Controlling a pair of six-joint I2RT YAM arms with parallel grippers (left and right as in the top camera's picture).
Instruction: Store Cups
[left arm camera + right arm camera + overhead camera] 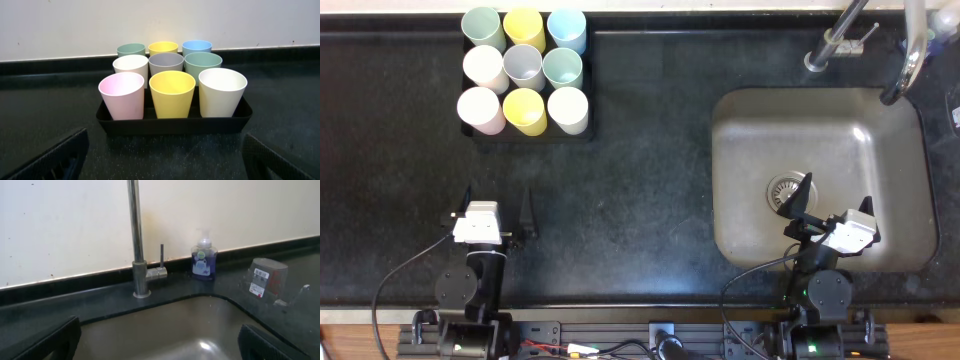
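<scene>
Black left gripper (498, 197) fingers wide apart, well left of sink (750, 130); right gripper (837, 195) also spread, over sink. Nine upright cups (172, 95), three by three, pink, yellow, white, grey, green, blue, in black tray (172, 126), left of sink.

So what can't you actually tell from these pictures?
Steel faucet: spout cut off by the right wrist view's top edge.
Back row of plastic cups in the black tray: lower halves hidden by the cups in front, left wrist view.
Purple soap bottle: label too small to read, right wrist view.
Clear labelled object: identity unclear, right wrist view.
</scene>
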